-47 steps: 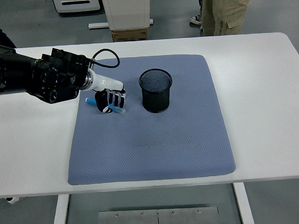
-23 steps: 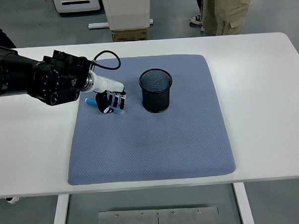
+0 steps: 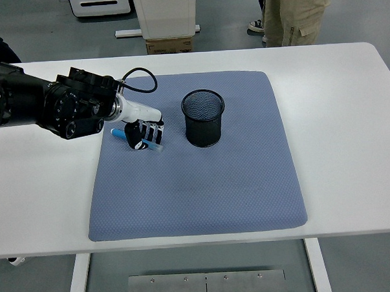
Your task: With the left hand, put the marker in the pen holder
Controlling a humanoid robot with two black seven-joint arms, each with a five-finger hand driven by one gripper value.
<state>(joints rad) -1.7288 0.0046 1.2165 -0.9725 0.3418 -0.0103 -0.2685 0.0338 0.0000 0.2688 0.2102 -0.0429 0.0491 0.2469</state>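
A blue marker (image 3: 118, 132) lies on the grey-blue mat (image 3: 203, 184) at its upper left, one end showing left of my hand and the other end (image 3: 157, 147) showing at its right. My left hand (image 3: 143, 134) is curled down over the marker's middle, fingers closed around it at mat level. The black mesh pen holder (image 3: 203, 117) stands upright on the mat a short way right of the hand, its mouth open. My right arm is out of sight.
The white table (image 3: 349, 113) carries only the mat. A person in khaki trousers (image 3: 294, 15) stands beyond the far edge. A cardboard box (image 3: 170, 43) and a white cabinet sit on the floor behind the table.
The left arm has barely moved, and the hand has stayed curled over the marker on the mat.
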